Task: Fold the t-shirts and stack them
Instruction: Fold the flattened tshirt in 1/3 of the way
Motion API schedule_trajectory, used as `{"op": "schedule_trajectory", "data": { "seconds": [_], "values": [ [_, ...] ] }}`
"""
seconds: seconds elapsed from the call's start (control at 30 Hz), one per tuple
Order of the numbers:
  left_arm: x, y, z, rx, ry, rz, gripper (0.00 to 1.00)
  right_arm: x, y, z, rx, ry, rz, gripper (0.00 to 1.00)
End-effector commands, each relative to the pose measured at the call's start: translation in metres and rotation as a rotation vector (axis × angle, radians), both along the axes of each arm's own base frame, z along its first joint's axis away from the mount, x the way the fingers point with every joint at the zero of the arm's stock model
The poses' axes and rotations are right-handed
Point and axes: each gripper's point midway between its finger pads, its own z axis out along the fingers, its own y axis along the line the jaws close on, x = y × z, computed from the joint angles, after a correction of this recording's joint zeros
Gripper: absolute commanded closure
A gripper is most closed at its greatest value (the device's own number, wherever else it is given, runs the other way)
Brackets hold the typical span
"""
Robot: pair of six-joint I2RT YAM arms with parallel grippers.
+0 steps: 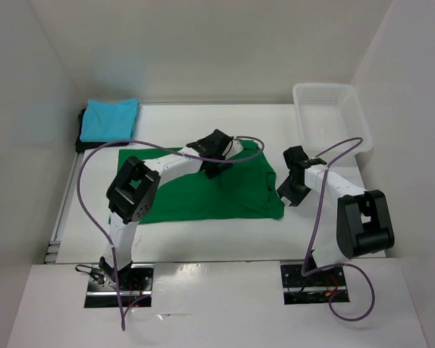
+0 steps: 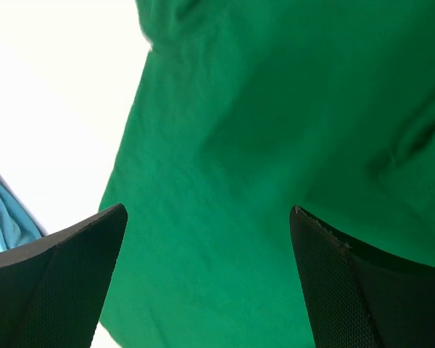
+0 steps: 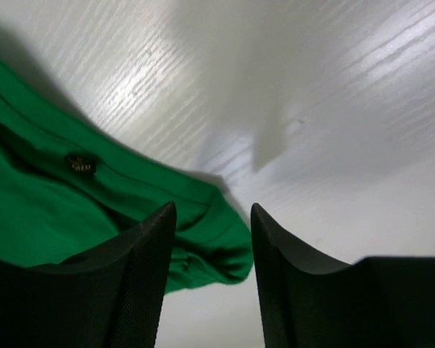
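A bright green t-shirt (image 1: 203,192) lies spread flat in the middle of the table. My left gripper (image 1: 216,165) hovers over its far edge, jaws wide open, with only green cloth (image 2: 275,130) beneath them and nothing held (image 2: 209,209). My right gripper (image 1: 288,194) sits at the shirt's right edge. It is open (image 3: 212,206), and a rumpled green corner (image 3: 225,246) lies on the table just past its fingertips. At the far left corner a folded turquoise t-shirt (image 1: 110,118) rests on top of a black t-shirt (image 1: 82,136).
A white mesh basket (image 1: 332,116) stands at the back right corner. White walls close in the table (image 1: 203,239) on the left, back and right. A sliver of turquoise cloth (image 2: 7,217) shows at the left of the left wrist view.
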Motion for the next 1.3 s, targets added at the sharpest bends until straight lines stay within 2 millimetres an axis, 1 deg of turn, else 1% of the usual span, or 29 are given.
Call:
{"op": "schedule_trajectory", "data": {
  "seconds": [0.0, 0.07, 0.1, 0.13, 0.17, 0.2, 0.23, 0.27, 0.3, 0.33, 0.37, 0.4, 0.43, 0.5, 0.53, 0.57, 0.63, 0.67, 0.7, 0.73, 0.8, 0.83, 0.9, 0.93, 1.03, 1.13, 1.17, 1.2, 1.27],
  "values": [
    [-0.004, 0.042, 0.063, -0.084, -0.055, 0.116, 0.01, -0.001, 0.005, 0.025, 0.04, -0.046, -0.009, 0.48],
    [-0.018, 0.076, 0.068, -0.081, -0.025, 0.168, 0.01, -0.001, 0.01, 0.038, 0.062, -0.089, -0.006, 0.39],
    [-0.036, 0.098, 0.072, -0.082, -0.01, 0.19, 0.01, -0.005, 0.012, 0.041, 0.077, -0.088, -0.002, 0.26],
    [-0.046, 0.132, 0.068, -0.059, 0.023, 0.252, 0.01, -0.012, 0.018, 0.042, 0.097, -0.074, 0.005, 0.21],
    [-0.059, 0.151, 0.065, -0.045, 0.046, 0.282, 0.01, -0.018, 0.022, 0.043, 0.111, -0.081, 0.013, 0.2],
    [-0.073, 0.169, 0.072, -0.048, 0.042, 0.31, 0.01, -0.022, 0.026, 0.039, 0.123, -0.067, 0.01, 0.16],
    [-0.102, 0.202, 0.047, 0.014, 0.123, 0.364, 0.01, -0.028, 0.032, 0.038, 0.143, -0.057, 0.029, 0.15],
    [-0.115, 0.221, 0.043, 0.047, 0.139, 0.396, 0.01, -0.037, 0.032, 0.029, 0.148, -0.027, 0.016, 0.15],
    [-0.129, 0.235, 0.048, 0.046, 0.125, 0.428, 0.01, -0.036, 0.035, 0.023, 0.15, -0.021, 0.015, 0.15],
    [-0.143, 0.248, 0.042, 0.058, 0.152, 0.456, 0.01, -0.035, 0.037, 0.019, 0.161, -0.009, 0.017, 0.15],
    [-0.155, 0.267, 0.038, 0.063, 0.173, 0.512, 0.01, -0.039, 0.041, 0.013, 0.164, 0.015, 0.029, 0.15],
    [-0.172, 0.276, 0.031, 0.057, 0.202, 0.534, 0.01, -0.04, 0.04, 0.004, 0.156, 0.045, 0.026, 0.15],
    [-0.185, 0.284, 0.026, 0.063, 0.244, 0.548, 0.01, -0.039, 0.043, 0.001, 0.154, 0.05, 0.035, 0.15],
    [-0.202, 0.298, 0.018, 0.036, 0.296, 0.595, 0.01, -0.037, 0.039, -0.005, 0.126, 0.053, 0.028, 0.15],
    [-0.215, 0.305, 0.009, 0.051, 0.336, 0.61, 0.01, -0.034, 0.04, -0.007, 0.127, 0.049, 0.029, 0.16],
    [-0.219, 0.307, 0.005, 0.04, 0.351, 0.624, 0.01, -0.037, 0.036, -0.01, 0.11, 0.055, 0.025, 0.16],
    [-0.225, 0.317, 0.0, 0.041, 0.373, 0.629, 0.01, -0.033, 0.037, -0.014, 0.112, 0.044, 0.026, 0.18],
    [-0.235, 0.319, -0.012, 0.057, 0.424, 0.633, 0.01, -0.038, 0.035, -0.02, 0.106, 0.068, 0.024, 0.2],
    [-0.238, 0.326, -0.017, 0.073, 0.437, 0.65, 0.01, -0.036, 0.036, -0.022, 0.107, 0.062, 0.024, 0.21],
    [-0.239, 0.328, -0.023, 0.075, 0.452, 0.659, 0.01, -0.038, 0.035, -0.028, 0.103, 0.078, 0.023, 0.21],
    [-0.246, 0.335, -0.036, 0.083, 0.503, 0.683, 0.01, -0.039, 0.032, -0.033, 0.081, 0.091, 0.019, 0.27],
    [-0.245, 0.337, -0.04, 0.073, 0.512, 0.691, 0.01, -0.039, 0.032, -0.033, 0.08, 0.091, 0.019, 0.29],
    [-0.245, 0.346, -0.049, 0.075, 0.531, 0.709, 0.01, -0.038, 0.028, -0.033, 0.072, 0.088, 0.007, 0.37],
    [-0.247, 0.348, -0.055, 0.075, 0.553, 0.721, 0.01, -0.038, 0.028, -0.033, 0.072, 0.088, 0.007, 0.44],
    [-0.241, 0.358, -0.055, 0.039, 0.554, 0.749, 0.01, -0.038, 0.028, -0.033, 0.072, 0.088, 0.007, 0.52],
    [-0.236, 0.366, -0.049, 0.013, 0.543, 0.763, 0.01, -0.038, 0.028, -0.033, 0.072, 0.088, 0.007, 0.54],
    [-0.231, 0.367, -0.043, -0.006, 0.53, 0.755, 0.01, -0.041, 0.027, -0.033, 0.069, 0.098, 0.006, 0.54],
    [-0.229, 0.367, -0.039, -0.007, 0.519, 0.755, 0.01, -0.043, 0.026, -0.033, 0.067, 0.108, 0.006, 0.51],
    [-0.218, 0.372, -0.029, -0.024, 0.469, 0.756, 0.01, -0.046, 0.026, -0.033, 0.065, 0.119, -0.005, 0.5]
  ]
}}
